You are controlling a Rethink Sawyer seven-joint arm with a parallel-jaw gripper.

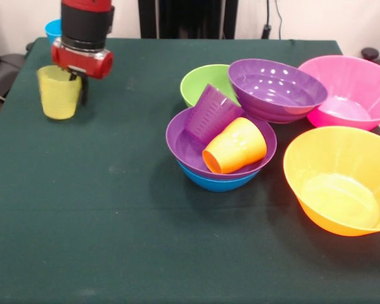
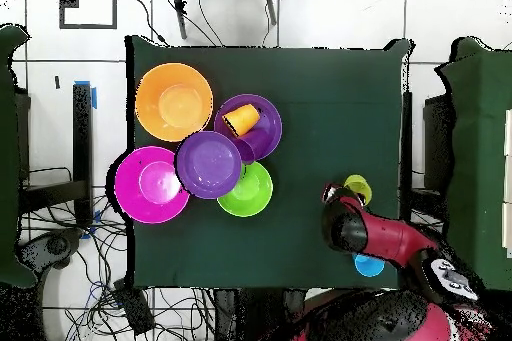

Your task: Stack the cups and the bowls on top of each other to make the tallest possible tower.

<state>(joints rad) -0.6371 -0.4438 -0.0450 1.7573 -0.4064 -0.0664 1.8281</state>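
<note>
My gripper [image 1: 78, 85] hangs over the table's far left and is shut on the rim of the upright yellow cup [image 1: 58, 95], one finger inside and one outside. The cup's base touches the cloth. Overhead, the gripper [image 2: 349, 195] and the yellow cup [image 2: 358, 189] are near the table's right edge. The tower is a blue bowl [image 1: 218, 183] with a purple bowl [image 1: 185, 147] nested in it. A purple cup [image 1: 210, 114] and an orange cup [image 1: 235, 145] lie tipped inside. The blue cup [image 1: 52, 28] stands behind the arm.
A green bowl [image 1: 199, 81] sits behind the tower, with a second purple bowl [image 1: 275, 88] leaning on it. A pink bowl [image 1: 345, 92] is at the far right and an orange bowl [image 1: 339, 180] at the near right. The table is covered by green cloth [image 1: 88, 209].
</note>
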